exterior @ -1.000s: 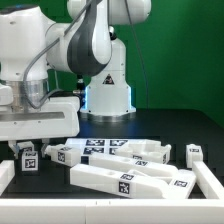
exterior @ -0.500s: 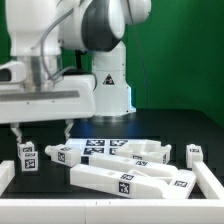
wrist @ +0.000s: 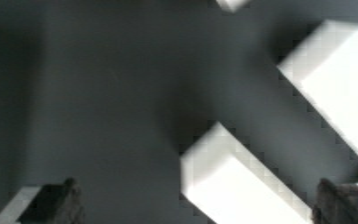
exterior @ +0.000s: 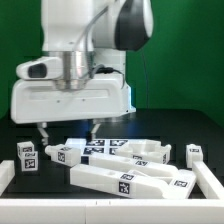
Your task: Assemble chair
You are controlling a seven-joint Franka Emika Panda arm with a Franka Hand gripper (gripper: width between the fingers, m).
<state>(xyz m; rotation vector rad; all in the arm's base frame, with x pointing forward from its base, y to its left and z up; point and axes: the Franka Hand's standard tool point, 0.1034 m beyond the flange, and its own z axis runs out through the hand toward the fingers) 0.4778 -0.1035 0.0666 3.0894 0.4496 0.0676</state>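
Observation:
Several white chair parts with marker tags lie on the black table. A long flat piece (exterior: pixel 128 183) lies in front. Another long piece (exterior: pixel 112 151) lies behind it. A small block (exterior: pixel 27 158) stands at the exterior view's left and a small block (exterior: pixel 194 153) at its right. My gripper (exterior: pixel 67 133) hangs open and empty well above the table, left of the rear piece's left end, fingers (exterior: pixel 43 132) apart. In the wrist view one blurred white part reaches between the dark fingertips (wrist: pixel 51 203) and another lies to the right.
A white rail (exterior: pixel 6 172) borders the table at the exterior view's left and another rail (exterior: pixel 212 177) at its right. The arm's white base (exterior: pixel 115 95) stands behind the parts. A green wall is at the back.
The arm has swung toward the exterior view's right, opening the gripper and carrying it from above the left small block to well above the table, left of the rear piece's left end. The parts have not moved.

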